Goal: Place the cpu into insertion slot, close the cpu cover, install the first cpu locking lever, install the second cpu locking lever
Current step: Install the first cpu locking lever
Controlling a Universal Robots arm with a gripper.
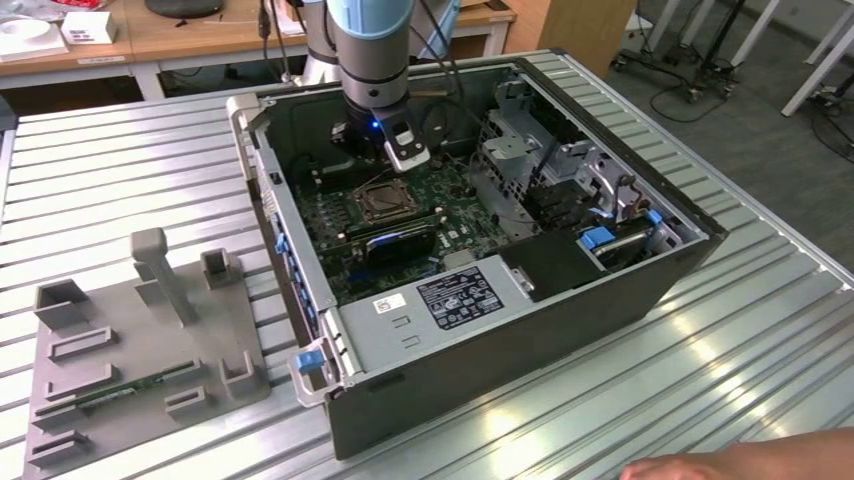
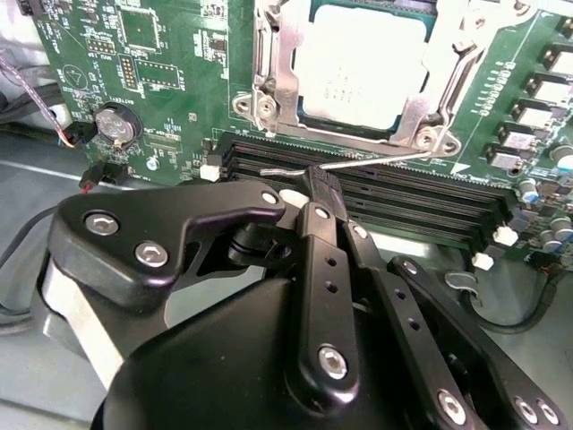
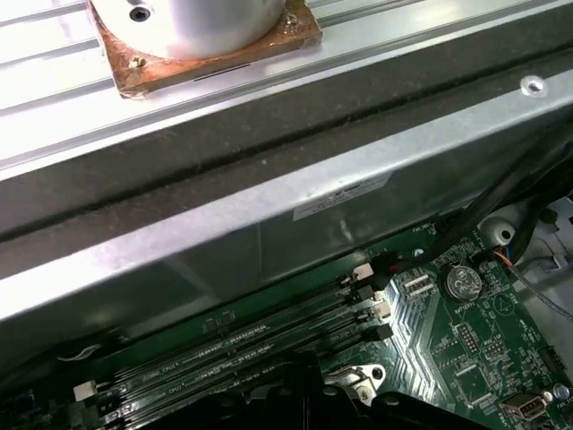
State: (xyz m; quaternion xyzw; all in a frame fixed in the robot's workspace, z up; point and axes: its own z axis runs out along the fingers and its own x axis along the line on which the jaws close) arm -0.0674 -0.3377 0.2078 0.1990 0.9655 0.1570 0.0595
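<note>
In the second wrist view the cpu (image 2: 360, 64) lies flat in the insertion slot (image 2: 313, 115) with its silver-grey top showing. The cpu cover (image 2: 279, 63) is down over it, its frame around the chip. A thin silver locking lever (image 2: 385, 160) runs along the socket's edge above the memory slots. My gripper (image 2: 316, 186) is shut, and its black fingertips touch this lever near its hooked end. In the exterior view the gripper (image 1: 395, 152) hangs inside the open computer case, just behind the socket (image 1: 380, 203).
Black memory slots (image 2: 412, 199) lie right under the fingertips. A coin battery (image 2: 119, 124) and cables sit beside them. The drive cage (image 1: 527, 165) and power supply (image 1: 441, 298) crowd the case. A grey fixture (image 1: 147, 330) stands on the table, and a person's hand (image 1: 747, 465) is at the front edge.
</note>
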